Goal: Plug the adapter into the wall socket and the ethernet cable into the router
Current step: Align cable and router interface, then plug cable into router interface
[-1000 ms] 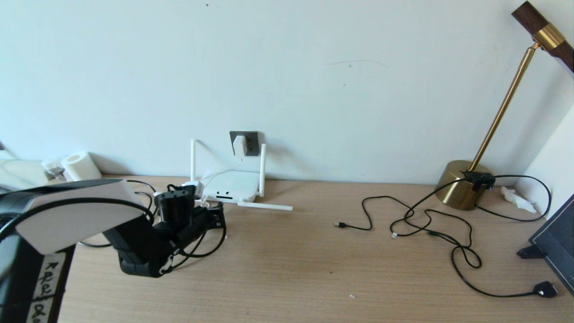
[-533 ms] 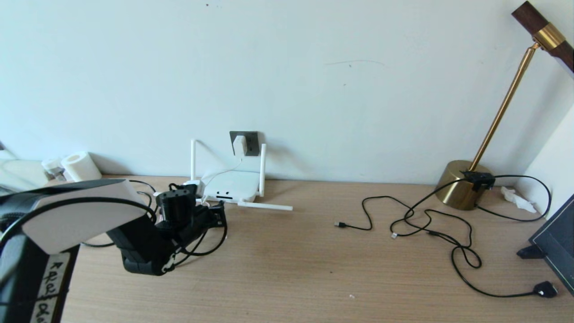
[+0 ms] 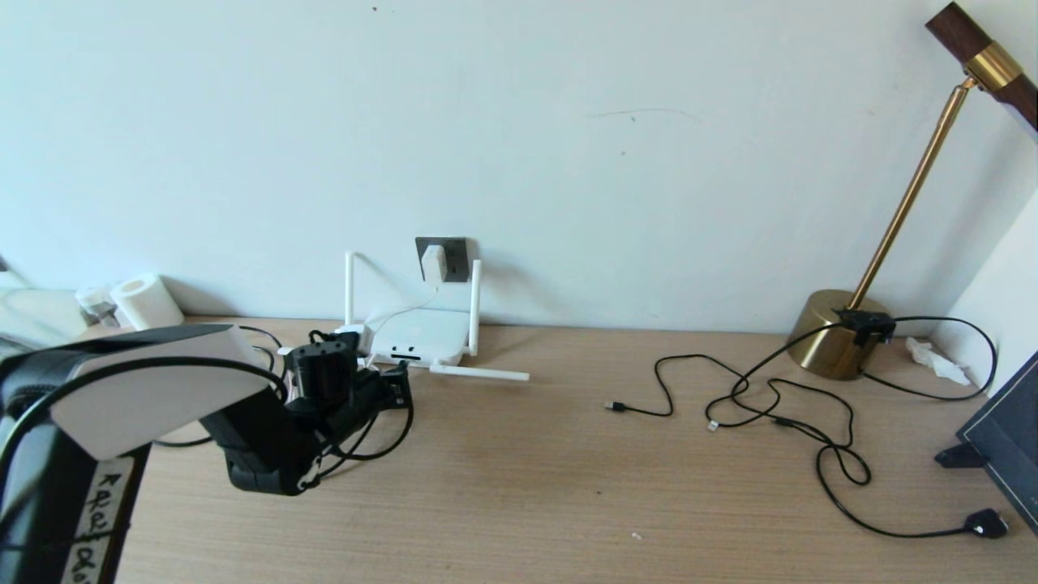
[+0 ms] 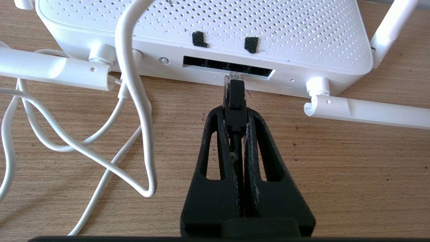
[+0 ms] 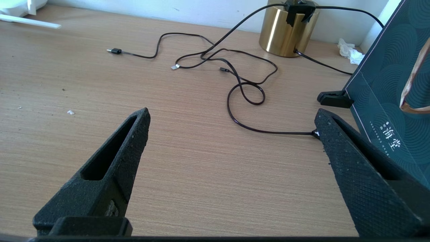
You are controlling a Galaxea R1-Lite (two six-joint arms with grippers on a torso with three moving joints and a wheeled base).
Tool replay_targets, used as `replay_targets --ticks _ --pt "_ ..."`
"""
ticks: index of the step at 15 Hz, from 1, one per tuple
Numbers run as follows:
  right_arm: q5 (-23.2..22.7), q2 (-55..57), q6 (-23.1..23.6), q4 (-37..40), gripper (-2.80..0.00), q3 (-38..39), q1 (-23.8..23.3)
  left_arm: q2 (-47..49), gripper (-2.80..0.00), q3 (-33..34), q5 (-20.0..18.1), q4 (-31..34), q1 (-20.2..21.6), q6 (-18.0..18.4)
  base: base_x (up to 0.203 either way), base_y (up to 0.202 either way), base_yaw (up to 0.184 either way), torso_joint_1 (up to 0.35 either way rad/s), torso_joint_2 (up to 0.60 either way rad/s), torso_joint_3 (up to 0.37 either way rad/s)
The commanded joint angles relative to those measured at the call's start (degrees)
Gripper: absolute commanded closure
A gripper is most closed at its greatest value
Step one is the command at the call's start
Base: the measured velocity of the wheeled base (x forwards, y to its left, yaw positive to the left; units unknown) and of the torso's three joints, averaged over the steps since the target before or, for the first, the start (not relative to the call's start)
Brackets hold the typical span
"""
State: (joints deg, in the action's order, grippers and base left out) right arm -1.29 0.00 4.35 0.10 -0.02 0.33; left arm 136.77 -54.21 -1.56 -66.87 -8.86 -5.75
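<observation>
The white adapter (image 3: 433, 262) sits in the dark grey wall socket (image 3: 454, 247), its thin white cord (image 4: 134, 87) trailing down beside the router. The flat white router (image 3: 418, 334) lies on the desk below the socket, its dark port row (image 4: 228, 66) facing my left gripper. My left gripper (image 4: 235, 114) is shut on the black boot of the ethernet cable (image 4: 235, 99); the clear plug tip is right at the port row, a hair's breadth from it or just touching. In the head view the left gripper (image 3: 389, 389) is close in front of the router. My right gripper (image 5: 231, 124) stands open over bare desk, out of the head view.
Thin black cables (image 3: 762, 405) with small plugs sprawl across the right of the desk. A brass lamp base (image 3: 835, 332) stands at the back right, a dark box (image 5: 393, 84) at the right edge. A paper roll (image 3: 146, 300) lies at the back left. One router antenna (image 4: 366, 112) lies flat.
My left gripper has crept forward and slightly right toward the router, carrying the ethernet plug closer to the ports. Nothing else has moved.
</observation>
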Motion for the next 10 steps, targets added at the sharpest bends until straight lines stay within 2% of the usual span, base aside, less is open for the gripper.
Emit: replay_targets --ticks 1,10 --pt "-0.03 0.09 0.04 -0.01 -2.80 -0.06 0.02 0.08 0.00 -0.37 0.07 -0.28 -0.10 -0.05 0.000 0.000 0.000 0.000 0.00 0.000" --pt "-0.03 0.09 0.04 -0.01 -2.80 -0.06 0.02 -0.10 0.00 -0.46 0.33 0.16 -1.33 0.04 0.000 0.000 0.000 0.000 0.00 0.000"
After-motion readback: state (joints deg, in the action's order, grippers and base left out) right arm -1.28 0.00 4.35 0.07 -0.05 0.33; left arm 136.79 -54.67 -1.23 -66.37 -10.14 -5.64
